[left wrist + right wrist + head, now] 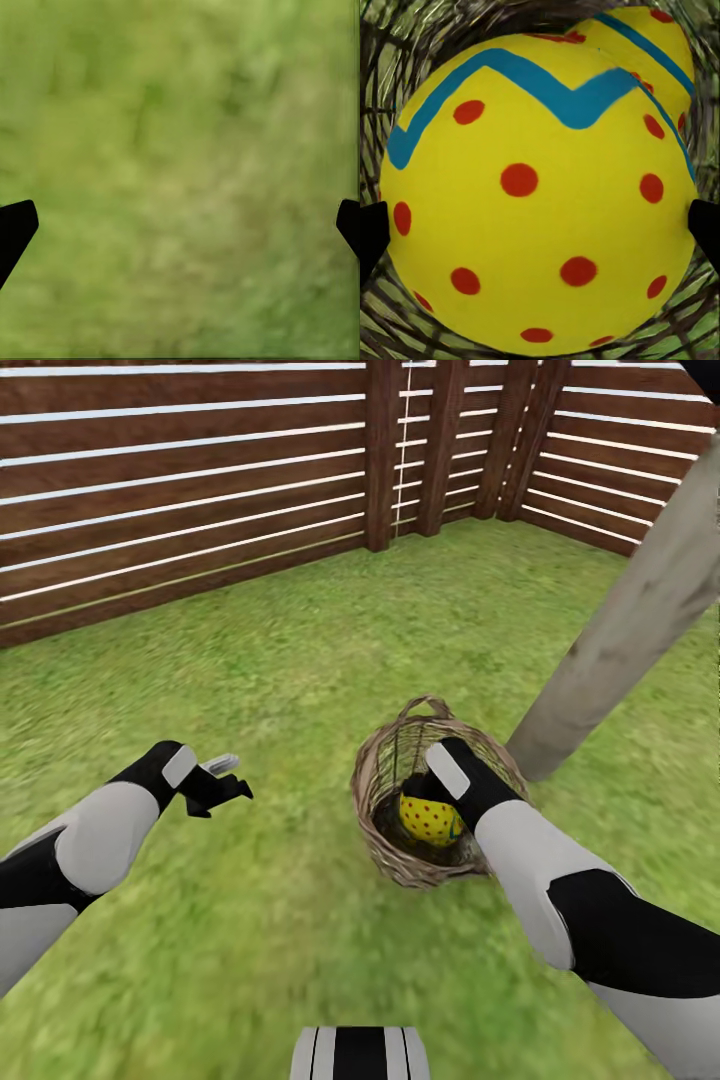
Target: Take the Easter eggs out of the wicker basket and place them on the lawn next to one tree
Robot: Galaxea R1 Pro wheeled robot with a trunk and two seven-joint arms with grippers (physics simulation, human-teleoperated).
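Lawn point(300, 660): mottled green grass, spreading wide under me and running back to the fence. Fence point(180, 490): dark brown horizontal slats with posts, closing the garden at the far side and turning a corner at the right. Tree point(630, 630): pale grey-tan trunk, rising slantwise through the head view, foot on the grass just beside the basket. Wicker basket point(385, 840): round, tan-brown open weave, small loop handle at its far rim, standing on the lawn in front of me toward my right. My right arm reaches down into it; my right end effector point(540, 229) sits close over an egg, one dark fingertip showing at each side of it, fingers wide and not clamped. Egg with red dots point(430, 820): bright yellow, lying in the basket; the right wrist view shows a blue zigzag band across it as well. Second egg point(649, 45): yellow with a blue band and red marks, lying in the basket touching the first. My left end effector point(180, 225): hovering over bare grass well apart from the basket, fingers spread wide, holding nothing.
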